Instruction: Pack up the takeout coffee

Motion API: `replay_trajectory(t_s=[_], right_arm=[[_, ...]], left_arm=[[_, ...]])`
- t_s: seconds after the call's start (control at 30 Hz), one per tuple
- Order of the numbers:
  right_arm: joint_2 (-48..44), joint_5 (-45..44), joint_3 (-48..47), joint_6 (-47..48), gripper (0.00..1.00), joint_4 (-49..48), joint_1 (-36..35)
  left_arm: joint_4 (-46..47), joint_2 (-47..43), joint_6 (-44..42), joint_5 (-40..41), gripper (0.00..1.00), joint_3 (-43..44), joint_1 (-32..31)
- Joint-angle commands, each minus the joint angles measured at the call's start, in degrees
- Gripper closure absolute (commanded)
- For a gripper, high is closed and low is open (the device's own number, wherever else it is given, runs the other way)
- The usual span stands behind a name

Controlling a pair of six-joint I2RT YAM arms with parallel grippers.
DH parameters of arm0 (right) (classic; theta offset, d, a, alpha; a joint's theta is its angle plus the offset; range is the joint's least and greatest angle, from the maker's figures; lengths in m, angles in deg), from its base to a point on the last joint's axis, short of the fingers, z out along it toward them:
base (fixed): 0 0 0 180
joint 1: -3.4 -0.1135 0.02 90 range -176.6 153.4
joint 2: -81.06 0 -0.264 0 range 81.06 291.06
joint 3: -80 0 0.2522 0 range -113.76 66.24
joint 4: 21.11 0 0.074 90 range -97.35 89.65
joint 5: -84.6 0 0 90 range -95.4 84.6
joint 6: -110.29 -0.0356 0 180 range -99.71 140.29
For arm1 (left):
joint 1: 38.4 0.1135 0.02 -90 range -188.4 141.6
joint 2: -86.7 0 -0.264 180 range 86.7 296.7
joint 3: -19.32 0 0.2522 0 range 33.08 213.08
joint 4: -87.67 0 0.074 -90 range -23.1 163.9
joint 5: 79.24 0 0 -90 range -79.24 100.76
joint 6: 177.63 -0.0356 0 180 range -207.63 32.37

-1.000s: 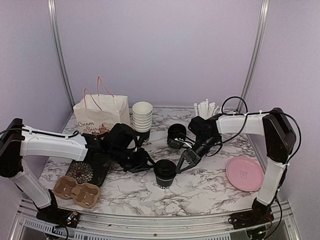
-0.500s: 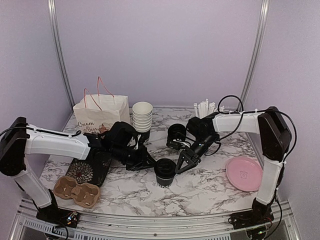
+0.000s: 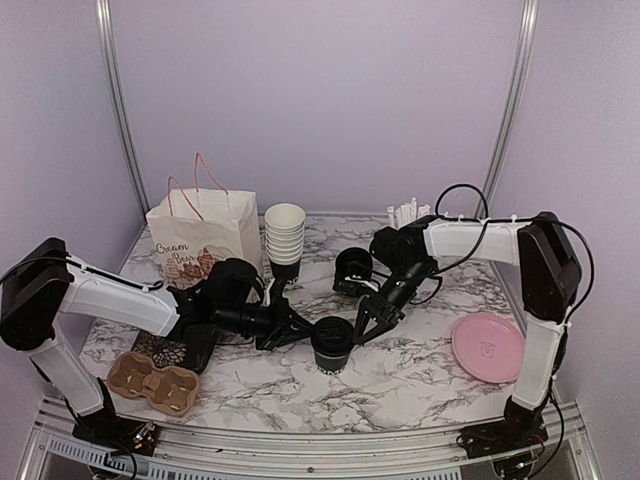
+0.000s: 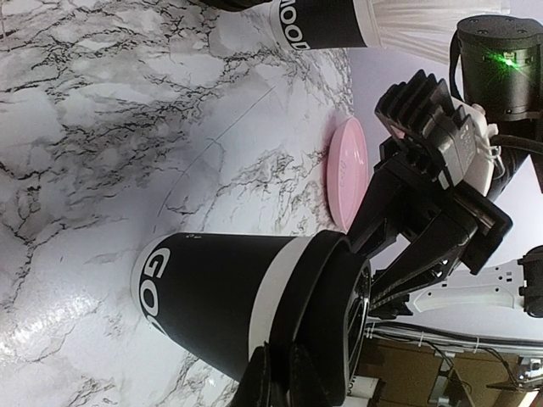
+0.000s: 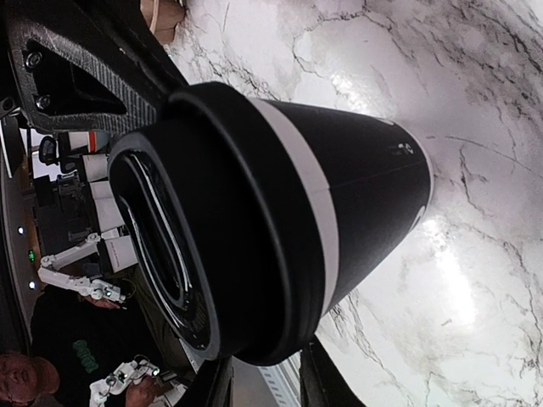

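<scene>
**A:** What holds what, biggest first?

**B:** On the table [image 3: 420,380], a paper bag [image 3: 200,240] stands upright at the back left with its pink cord handles up. Its inside is hidden. Just to its right is a stack of white cups [image 3: 285,235], nested one in another. At the back right a black cup holds a bunch of white straws [image 3: 406,214]. At the front left a cardboard carrier [image 3: 153,381] lies flat, showing two round wells.

**A:** And the coffee?

**B:** One coffee cup [image 3: 331,345] stands upright mid-table between the two grippers, its lid [image 4: 327,331] on. Black cup [image 3: 353,270] lids sit behind it, beside the right arm.

**A:** The fingers?

**B:** The left gripper [image 3: 292,328] reaches in low, its fingers [image 4: 276,373] drawn almost together at the lid's rim. The right gripper [image 3: 365,322] has its fingers [image 5: 212,386] apart with the lid's edge between them. I cannot tell whether they press on it.

**A:** Materials?

**B:** The table is glossy white marble with grey veins. A smooth, round pink plate [image 3: 489,347] lies at the front right. The cup is matte black paper, tapered, with a white band under the shiny plastic lid and white letters near the base.
</scene>
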Motion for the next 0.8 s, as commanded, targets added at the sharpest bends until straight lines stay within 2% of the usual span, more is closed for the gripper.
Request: replay_trajectory(t_s=[0.0, 0.1, 0.2, 0.47, 0.63, 0.7, 0.77], right_arm=[[5.57, -23.72, 0.20, 0.53, 0.74, -16.63, -1.17], [1.50, -19.59, -1.07, 3.06, 0.72, -15.14, -0.42], [-2.62, -14.03, -1.08, 5.17, 0.69, -14.70, 1.52], [-9.29, -4.71, -4.19, 10.70, 0.54, -10.00, 4.43], [-12.21, -3.05, -6.01, 17.37, 0.47, -7.34, 4.22], [-14.79, -4.44, -4.49, 21.21, 0.39, -8.82, 3.31], [-17.93, -9.75, -1.58, 24.93, 0.32, -12.39, 0.71]], left_arm=[[-23.88, 8.40, 1.76, -3.15, 1.00, -3.90, -4.99], [-31.28, 2.78, -3.65, 3.76, 0.92, 2.53, -5.76], [-33.59, -2.62, -6.05, 8.01, 0.82, 7.29, -6.17], [-35.53, -8.65, -10.46, 12.62, 0.63, 14.80, -6.54], [-36.74, -12.07, -17.41, 18.54, 0.54, 16.95, -6.58], [-39.03, -14.10, -22.11, 24.93, 0.49, 18.57, -6.58], [-40.49, -16.71, -26.73, 31.90, 0.40, 19.63, -6.57]])
